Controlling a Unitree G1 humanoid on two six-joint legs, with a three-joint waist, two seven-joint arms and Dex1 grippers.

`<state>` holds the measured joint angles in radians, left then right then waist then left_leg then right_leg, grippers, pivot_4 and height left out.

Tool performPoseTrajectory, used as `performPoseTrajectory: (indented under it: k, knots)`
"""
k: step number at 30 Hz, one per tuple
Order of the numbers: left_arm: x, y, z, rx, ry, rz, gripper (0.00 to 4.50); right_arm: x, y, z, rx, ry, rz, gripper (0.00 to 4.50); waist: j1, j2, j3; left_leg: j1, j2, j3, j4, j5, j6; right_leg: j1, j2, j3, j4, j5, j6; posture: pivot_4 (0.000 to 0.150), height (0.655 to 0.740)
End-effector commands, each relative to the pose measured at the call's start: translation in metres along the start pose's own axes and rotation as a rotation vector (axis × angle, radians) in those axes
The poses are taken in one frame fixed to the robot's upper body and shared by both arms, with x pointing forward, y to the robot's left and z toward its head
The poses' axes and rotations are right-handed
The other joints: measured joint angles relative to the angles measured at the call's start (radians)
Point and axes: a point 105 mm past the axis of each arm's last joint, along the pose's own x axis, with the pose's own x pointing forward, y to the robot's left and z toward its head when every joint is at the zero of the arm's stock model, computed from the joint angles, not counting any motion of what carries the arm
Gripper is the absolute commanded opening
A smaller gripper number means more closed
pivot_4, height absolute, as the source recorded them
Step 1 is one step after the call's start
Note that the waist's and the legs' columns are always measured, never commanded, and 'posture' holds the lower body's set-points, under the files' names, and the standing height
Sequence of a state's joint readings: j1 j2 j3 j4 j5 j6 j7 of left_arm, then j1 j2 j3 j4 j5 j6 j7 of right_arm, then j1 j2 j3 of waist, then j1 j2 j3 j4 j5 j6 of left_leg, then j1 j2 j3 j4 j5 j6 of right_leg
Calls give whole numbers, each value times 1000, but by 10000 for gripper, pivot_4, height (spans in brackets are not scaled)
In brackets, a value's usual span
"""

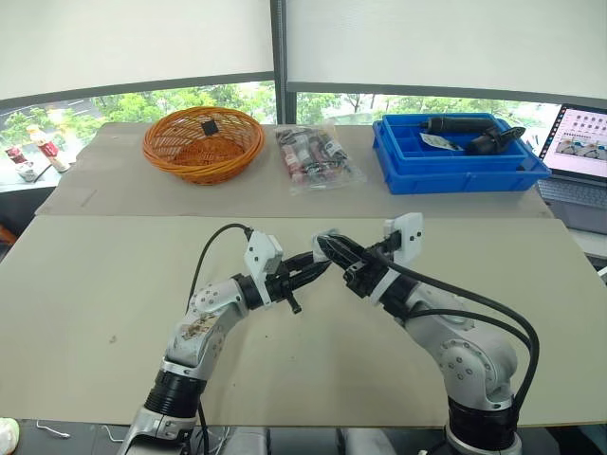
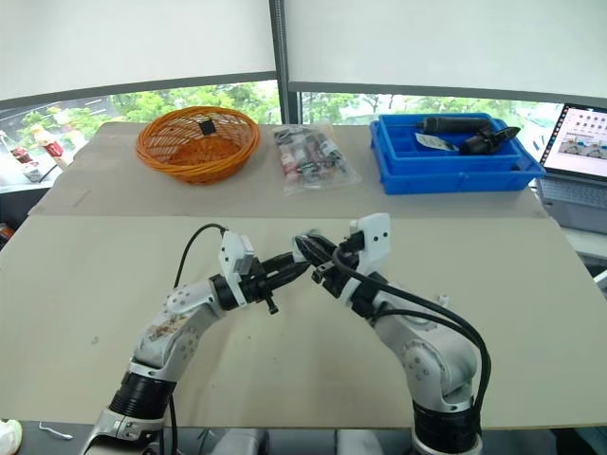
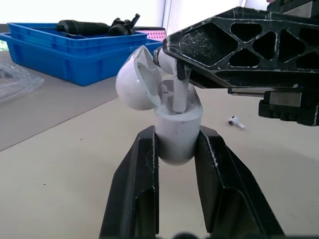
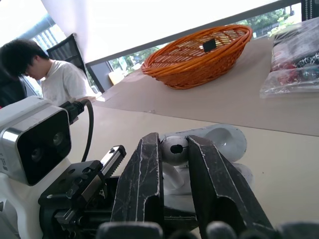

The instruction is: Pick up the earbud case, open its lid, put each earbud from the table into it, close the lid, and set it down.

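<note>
My left gripper (image 1: pixel 320 267) is shut on the white earbud case (image 3: pixel 176 135), holding it upright above the table with its lid (image 3: pixel 137 78) swung open. Coming from the other side, my right gripper (image 1: pixel 324 243) is shut on a white earbud (image 4: pixel 174 148). The earbud's stem (image 3: pixel 179 95) reaches down into the open top of the case. A second earbud (image 3: pixel 236 121) lies on the table (image 1: pixel 114 275) beyond the case. The two grippers meet tip to tip over the middle of the table.
Along the far side stand an orange wicker basket (image 1: pixel 202 142), a clear bag of small items (image 1: pixel 316 159) and a blue bin (image 1: pixel 455 154) holding black tools. A laptop (image 1: pixel 580 142) sits at the far right. A person (image 4: pixel 50 74) sits beyond the table's left end.
</note>
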<state>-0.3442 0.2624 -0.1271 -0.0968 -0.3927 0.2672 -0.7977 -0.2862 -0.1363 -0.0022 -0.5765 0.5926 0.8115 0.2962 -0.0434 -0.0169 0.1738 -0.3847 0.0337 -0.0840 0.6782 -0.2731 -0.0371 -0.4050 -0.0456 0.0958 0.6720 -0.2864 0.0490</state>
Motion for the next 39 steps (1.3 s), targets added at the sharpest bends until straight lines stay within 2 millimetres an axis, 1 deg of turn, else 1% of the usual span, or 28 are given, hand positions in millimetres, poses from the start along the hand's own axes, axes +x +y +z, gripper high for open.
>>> performPoseTrajectory:
  k: [1, 13, 15, 16, 18, 19, 21, 25, 28, 30, 31, 33, 36, 39]
  knots:
    - [3, -3, 10, 22, -32, -21, 5176, 0, 5, 3, -27, -26, 11, 3420, 0, 0, 0, 0, 0, 0, 0, 0, 0, 0, 0, 0, 0, 0, 0, 1500, 7054]
    - [3, -2, 11, 22, -38, -17, 5176, 2, 1, -13, -107, 27, -27, 3420, 0, 0, 0, 0, 0, 0, 0, 0, 0, 0, 0, 0, 0, 0, 0, 1500, 7054]
    - [3, -2, 11, 28, -37, -19, 5176, 1, -1, -11, -119, 12, -46, 14037, 0, 0, 0, 0, 0, 0, 0, 0, 0, 0, 0, 0, 0, 0, 0, 1500, 7054]
    - [2, -2, 11, 30, -36, -19, 5176, 1, -3, -9, -132, 4, -61, 16499, 0, 0, 0, 0, 0, 0, 0, 0, 0, 0, 0, 0, 0, 0, 0, 1500, 7054]
    - [2, -3, 10, 32, -32, -17, 5176, -2, -4, -4, -152, -1, -68, 23993, 0, 0, 0, 0, 0, 0, 0, 0, 0, 0, 0, 0, 0, 0, 0, 1500, 7054]
    - [1, -2, 10, 32, -30, -16, 5176, -4, -3, -2, -166, 3, -60, 26783, 1, 0, 0, 0, 0, 0, 0, 0, 0, 0, 0, 0, 0, 0, 0, 1500, 7054]
    - [0, -2, 9, 32, -26, -10, 5176, -10, 1, 0, -178, 26, -31, 26998, 3, 0, 0, 0, 0, 0, 0, 0, 0, 0, 0, 0, 0, 0, 0, 1500, 7054]
    - [-2, -1, 7, 29, -22, -3, 5175, -26, 2, 11, -229, 58, -3, 26998, 2, 0, 0, -1, 0, 0, 0, 0, 0, 0, 0, 0, -1, 0, 0, 1500, 7054]
    - [-3, -1, 5, 36, -18, 2, 5175, -47, -2, 23, -366, 94, 1, 26998, 3, 0, 0, -1, 0, 0, 0, 0, 0, 0, 0, 0, -1, 0, 0, 1500, 7054]
    - [-6, 1, 5, 56, -16, 12, 5175, -66, -8, 24, -442, 143, -14, 26998, 5, 0, 0, -1, 0, 0, 0, 0, 0, 1, 0, 0, -2, 0, 0, 1500, 7054]
    - [-8, 1, 4, 66, -16, 18, 5175, -76, -12, 23, -453, 167, -28, 26998, 10, 0, 0, -1, 0, 0, 0, 0, 0, 1, 0, 0, -2, 0, 0, 1500, 7054]
    - [-11, 2, 3, 84, -18, 35, 5175, -99, -29, 20, -451, 200, -112, 26998, 13, 0, 0, -1, 0, 0, 0, 0, 0, 2, 0, 0, -5, 0, 0, 1500, 7054]
    - [-16, 2, -1, 97, -19, 49, 5175, -134, -49, 8, -479, 284, -221, 26998, 18, 0, 0, -1, 0, 0, 0, 0, 0, 2, 0, 0, -5, 0, 0, 1500, 7054]
    - [-19, -1, -4, 99, -23, 59, 5175, -170, -66, 3, -498, 307, -324, 26998, 22, 0, 0, 0, 0, 1, 0, 0, 0, 3, 0, 1, -5, 0, 0, 1500, 7054]
